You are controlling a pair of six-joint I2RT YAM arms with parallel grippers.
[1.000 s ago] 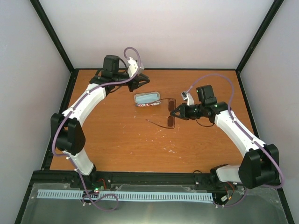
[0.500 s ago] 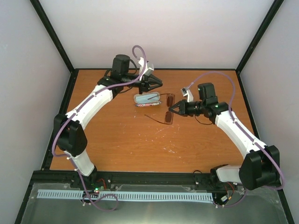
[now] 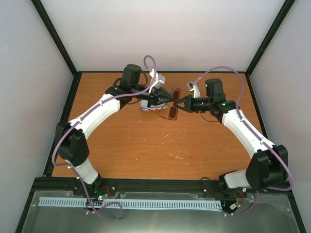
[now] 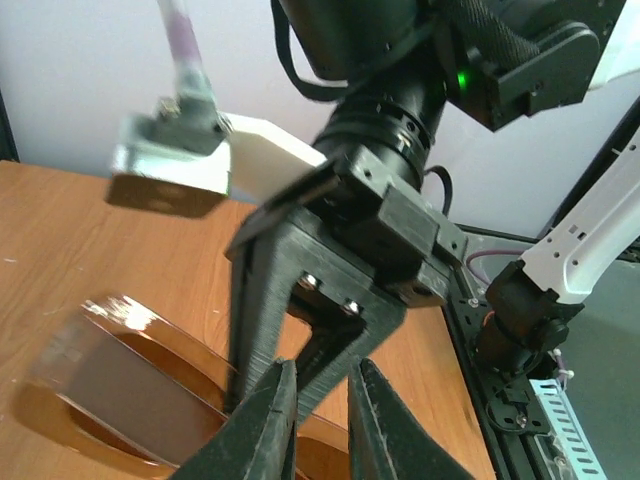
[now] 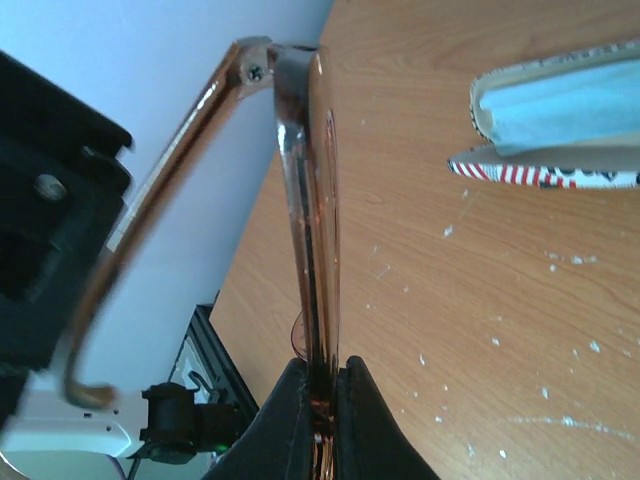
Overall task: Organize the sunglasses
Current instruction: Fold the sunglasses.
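Note:
My right gripper (image 3: pixel 176 103) is shut on the sunglasses (image 3: pixel 173 113) and holds them lifted above the table, just right of the case. In the right wrist view the reddish-brown frame (image 5: pixel 310 200) stands edge-on, pinched between my fingertips (image 5: pixel 322 366), with one temple arm (image 5: pixel 160 190) swung out to the left. My left gripper (image 3: pixel 167 98) faces the right one tip to tip, almost touching the glasses. In the left wrist view its jaws (image 4: pixel 320 372) stand a narrow gap apart with nothing visibly pinched. A dark lens (image 4: pixel 110 385) lies just left of them.
The tan case (image 5: pixel 545 172) with red-white stripes lies open on the wooden table (image 3: pixel 146 145), a light blue cloth (image 5: pixel 560 105) inside it. In the top view the case (image 3: pixel 147 108) is partly hidden under the left gripper. Black frame rails (image 3: pixel 63 121) border the table.
The left arm has swung right from the back of the table to meet the glasses. The right gripper has carried the sunglasses up and towards the case. The left jaws have narrowed slightly.

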